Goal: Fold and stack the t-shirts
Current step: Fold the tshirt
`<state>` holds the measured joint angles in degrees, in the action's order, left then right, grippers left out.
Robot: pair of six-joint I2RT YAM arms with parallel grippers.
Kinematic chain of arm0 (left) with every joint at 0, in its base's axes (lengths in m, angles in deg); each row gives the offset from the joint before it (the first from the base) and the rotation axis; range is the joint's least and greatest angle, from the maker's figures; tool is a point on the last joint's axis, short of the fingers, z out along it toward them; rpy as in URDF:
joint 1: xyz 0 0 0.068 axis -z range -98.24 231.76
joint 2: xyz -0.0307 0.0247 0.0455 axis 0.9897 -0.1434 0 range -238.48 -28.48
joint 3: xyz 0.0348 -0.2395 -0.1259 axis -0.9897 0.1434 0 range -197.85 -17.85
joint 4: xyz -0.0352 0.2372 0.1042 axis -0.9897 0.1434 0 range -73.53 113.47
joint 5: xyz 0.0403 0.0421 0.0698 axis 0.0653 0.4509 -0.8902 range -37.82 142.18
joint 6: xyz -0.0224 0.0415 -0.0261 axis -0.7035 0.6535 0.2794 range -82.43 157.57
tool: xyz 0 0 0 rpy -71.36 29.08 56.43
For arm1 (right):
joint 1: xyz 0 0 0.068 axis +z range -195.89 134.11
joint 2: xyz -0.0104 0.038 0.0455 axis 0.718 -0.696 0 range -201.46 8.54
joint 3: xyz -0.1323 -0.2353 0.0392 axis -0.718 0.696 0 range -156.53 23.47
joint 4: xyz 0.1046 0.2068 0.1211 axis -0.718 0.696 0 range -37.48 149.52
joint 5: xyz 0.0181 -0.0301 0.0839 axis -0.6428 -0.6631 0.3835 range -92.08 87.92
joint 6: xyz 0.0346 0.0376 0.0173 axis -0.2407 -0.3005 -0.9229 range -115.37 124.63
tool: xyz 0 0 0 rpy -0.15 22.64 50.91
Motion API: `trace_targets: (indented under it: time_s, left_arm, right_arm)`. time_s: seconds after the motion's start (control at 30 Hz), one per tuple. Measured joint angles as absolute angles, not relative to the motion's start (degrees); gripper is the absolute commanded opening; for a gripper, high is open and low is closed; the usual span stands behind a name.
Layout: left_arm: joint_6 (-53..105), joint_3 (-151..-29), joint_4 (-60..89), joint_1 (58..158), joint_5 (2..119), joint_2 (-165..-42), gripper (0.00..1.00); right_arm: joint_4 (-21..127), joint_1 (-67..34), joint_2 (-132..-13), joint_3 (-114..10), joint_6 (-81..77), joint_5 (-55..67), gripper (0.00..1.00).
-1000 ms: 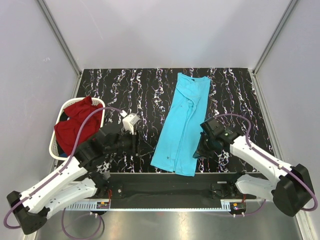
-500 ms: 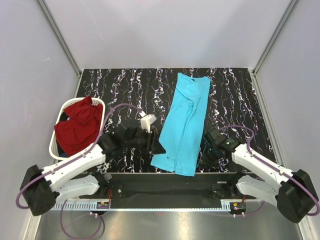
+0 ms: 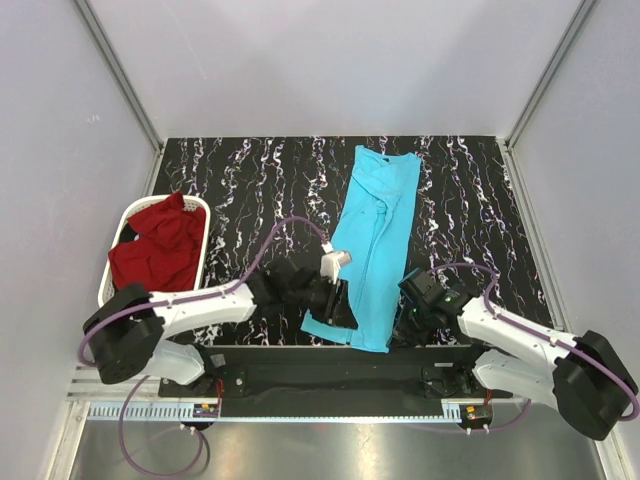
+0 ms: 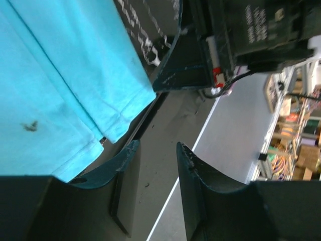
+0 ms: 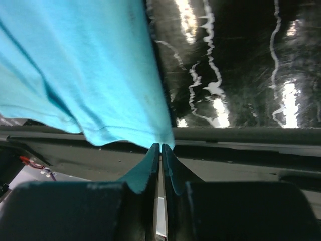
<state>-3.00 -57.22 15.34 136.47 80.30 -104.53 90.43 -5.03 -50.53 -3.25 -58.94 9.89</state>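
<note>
- Far left, the white laundry basket [image 3: 103, 288] sits on the black marbled table [image 3: 250, 180], hard against the left wall.
- The dark red t-shirt [image 3: 155, 255] lies crumpled inside it, one corner poking up over the far rim.
- My left arm reaches from its base across the near part of the table, towards the middle. The left gripper [image 3: 333, 305] is raised above the near left edge of the other shirt.
- On the left wrist feed the left gripper [image 4: 158, 146] has its jaws apart with nothing between them. The hem corner of the cloth [image 4: 75, 75] is well below the fingertips.
- The turquoise t-shirt [image 3: 370, 240] lies right of centre as one long narrow strip, slightly slanted. Its collar end is towards the far edge and its hem reaches the near edge of the table. It is flat, with a lengthwise crease down it.
- The right gripper [image 3: 402, 320] is low at the near right corner of that hem, its arm coming in from the right.
- On the right wrist feed the right gripper [image 5: 160, 146] has its jaws together. The tips meet right at the corner of the turquoise cloth [image 5: 90, 65], at the table's near edge. I cannot tell whether any cloth is pinched between them.
</note>
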Motion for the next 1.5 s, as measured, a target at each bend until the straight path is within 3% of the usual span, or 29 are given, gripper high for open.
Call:
trace_targets:
  time_s: [0.37,0.73,1.5]
  left_arm:
    - [-3.0,-57.5,14.5,142.5,75.8,-115.4,0.36]
    - [-1.8,-59.8,16.1,145.2,70.9,-119.0,0.37]
    - [0.6,-63.3,20.9,146.6,65.3,-122.5,0.25]
  right_arm:
    - [87.5,-4.9,-50.0,1.8,-61.2,9.4,0.17]
    - [88.7,-4.9,-45.5,1.9,-62.3,7.9,0.32]
    - [88.3,-4.9,-40.5,2.2,-64.5,7.5,0.38]
